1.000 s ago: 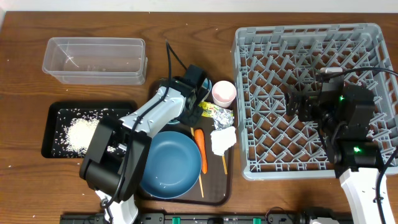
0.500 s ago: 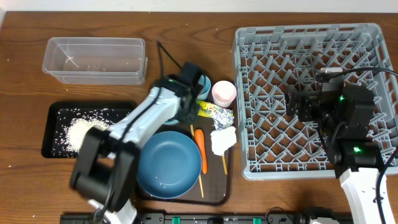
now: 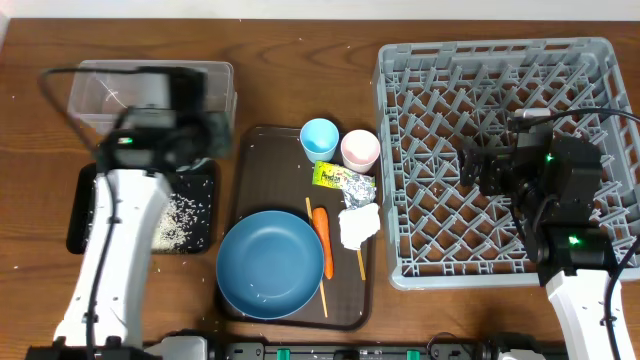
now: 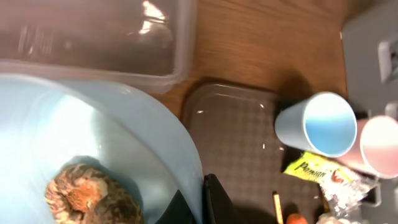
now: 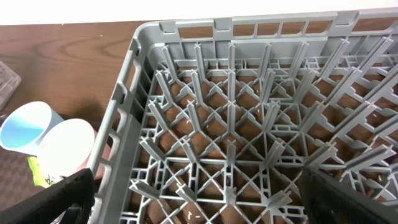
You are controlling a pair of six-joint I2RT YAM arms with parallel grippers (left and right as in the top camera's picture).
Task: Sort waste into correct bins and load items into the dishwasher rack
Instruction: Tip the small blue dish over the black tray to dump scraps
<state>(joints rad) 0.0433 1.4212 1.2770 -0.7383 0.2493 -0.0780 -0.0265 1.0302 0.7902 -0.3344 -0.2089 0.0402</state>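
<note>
Overhead, only motion blur at the left pincer (image 4: 200, 202), load hidden. From its wrist: clamped shut on the rim of the small light-blue bowl (image 4: 106, 137), cut off left and below, brown food lump (image 4: 84, 196) inside. Just ahead, clear plastic tub (image 4: 93, 43); to the right, serving tray (image 4: 242, 137) with cups and a snack packet. Above the dishwasher rack (image 5: 249, 124), right pincer (image 5: 204, 199) spread wide, gripping nothing.

The plate (image 3: 268, 265) lies on the serving tray (image 3: 265, 170), left of the rack (image 3: 490, 48).
</note>
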